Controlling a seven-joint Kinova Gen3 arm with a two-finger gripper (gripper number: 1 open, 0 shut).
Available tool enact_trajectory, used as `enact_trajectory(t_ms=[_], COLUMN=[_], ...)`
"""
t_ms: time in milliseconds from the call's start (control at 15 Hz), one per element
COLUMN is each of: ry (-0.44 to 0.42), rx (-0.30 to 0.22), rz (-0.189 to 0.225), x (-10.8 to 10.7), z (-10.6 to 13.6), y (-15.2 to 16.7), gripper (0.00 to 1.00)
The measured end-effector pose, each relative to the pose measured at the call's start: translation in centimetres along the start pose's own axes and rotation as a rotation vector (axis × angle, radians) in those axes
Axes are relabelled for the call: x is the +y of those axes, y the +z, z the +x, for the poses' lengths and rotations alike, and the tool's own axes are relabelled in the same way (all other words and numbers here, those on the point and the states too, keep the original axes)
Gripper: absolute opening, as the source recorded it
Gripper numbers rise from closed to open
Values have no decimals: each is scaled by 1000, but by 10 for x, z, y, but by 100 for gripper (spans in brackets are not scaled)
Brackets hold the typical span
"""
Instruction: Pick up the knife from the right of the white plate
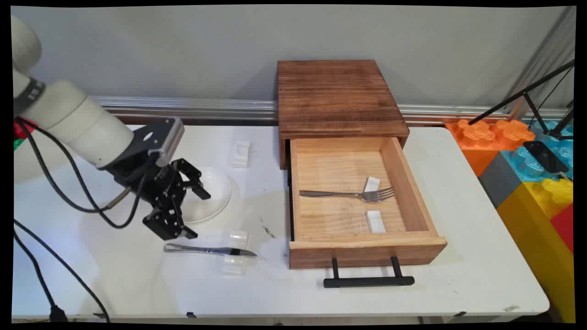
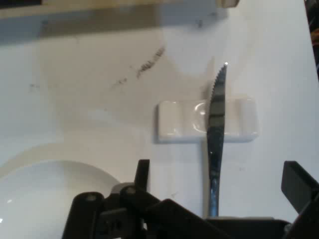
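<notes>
A steel knife [image 1: 208,250] lies on the white table, its blade resting across a small white rest [image 1: 235,253]. In the hand view the knife [image 2: 216,139] runs up the picture over the rest [image 2: 185,121]. My gripper [image 1: 197,214] hangs open just above and behind the knife's handle end, with nothing between its fingers [image 2: 143,173]. A white plate [image 1: 214,192] sits right behind the gripper and shows as the plate [image 2: 45,194] at lower left of the hand view.
A wooden box [image 1: 337,91] stands at the back with its drawer [image 1: 408,183] pulled open; inside lie a fork [image 1: 353,195] and two small white rests. Another white rest [image 1: 241,153] sits behind the plate. Coloured blocks [image 1: 527,160] stand off the table's right end.
</notes>
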Motion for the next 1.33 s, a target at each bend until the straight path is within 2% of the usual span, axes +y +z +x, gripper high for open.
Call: enact_trajectory(t_ms=[600,1333], ry=[-11,-40], rx=[-21,-30], rz=[-5,-3], x=[13,18], z=[-14,-28], y=[26,62], gripper=[100,100])
